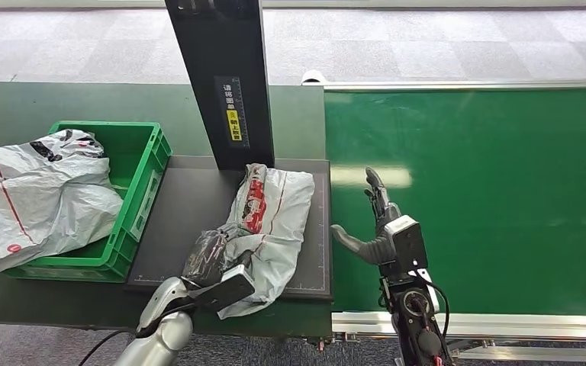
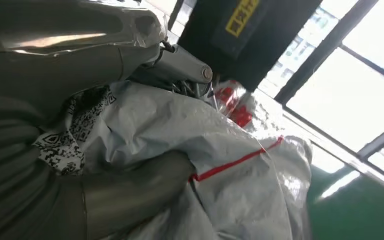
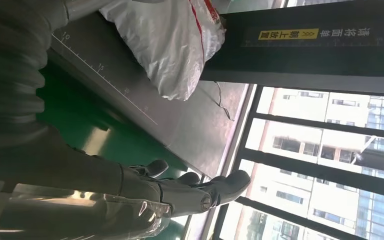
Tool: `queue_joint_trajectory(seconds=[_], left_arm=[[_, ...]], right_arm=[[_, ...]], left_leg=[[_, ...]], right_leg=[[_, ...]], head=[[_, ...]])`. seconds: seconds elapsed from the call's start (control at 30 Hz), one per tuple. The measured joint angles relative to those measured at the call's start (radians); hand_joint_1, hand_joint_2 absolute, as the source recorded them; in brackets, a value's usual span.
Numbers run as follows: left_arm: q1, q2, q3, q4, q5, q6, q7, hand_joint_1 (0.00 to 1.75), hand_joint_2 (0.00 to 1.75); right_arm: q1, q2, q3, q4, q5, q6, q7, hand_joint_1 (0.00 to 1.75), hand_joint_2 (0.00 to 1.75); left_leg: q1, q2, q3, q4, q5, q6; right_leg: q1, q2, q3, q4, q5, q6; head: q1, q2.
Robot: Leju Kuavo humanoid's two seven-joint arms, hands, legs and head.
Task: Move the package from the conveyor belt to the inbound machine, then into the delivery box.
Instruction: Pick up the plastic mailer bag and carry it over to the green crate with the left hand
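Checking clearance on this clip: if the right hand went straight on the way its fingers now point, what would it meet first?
Probably nothing: the right hand points up the bare green conveyor belt, and the way looks free as far as the head view shows.

The inbound machine [image 1: 221, 76] post's yellow label reads 朝上放置; its platform ruler shows 10, 15.

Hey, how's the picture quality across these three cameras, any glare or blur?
Head view: sharp, with a pale glare streak on the belt. Left wrist view: window blown out white, package close and slightly soft. Right wrist view: right hand dark against bright windows, nearer cover blurred.
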Motion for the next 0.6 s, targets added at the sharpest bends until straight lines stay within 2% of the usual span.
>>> queue_joint_trajectory(seconds=[0.2, 0.43, 0.6], left_arm=[[0.013, -0.012, 0.061, -0.060, 0.156, 0.119, -0.078, 1.75, 1.75], [0.027, -0.032, 0.114, -0.155, 0.355, 0.318, -0.295, 1.75, 1.75], [0.036, -0.033, 0.122, -0.223, 0.374, 0.406, -0.327, 1.75, 1.75]], right_arm=[[0.021, 0.006, -0.027, -0.048, -0.048, -0.008, -0.027, 0.00, 1.75], [0.020, 0.017, -0.042, -0.069, -0.067, -0.010, -0.028, 0.00, 1.75], [0.015, 0.024, -0.042, -0.069, -0.069, -0.012, -0.029, 0.00, 1.75]], left_leg=[[0.000, 0.000, 0.000, 0.000, 0.000, 0.000], [0.000, 0.000, 0.000, 0.000, 0.000, 0.000], [0.000, 0.001, 0.000, 0.000, 0.000, 0.000]], right_leg=[[0.000, 0.000, 0.000, 0.000, 0.000, 0.000], [0.000, 0.000, 0.000, 0.000, 0.000, 0.000], [0.000, 0.000, 0.000, 0.000, 0.000, 0.000]], head=[[0.000, 0.000], [0.000, 0.000], [0.000, 0.000]])
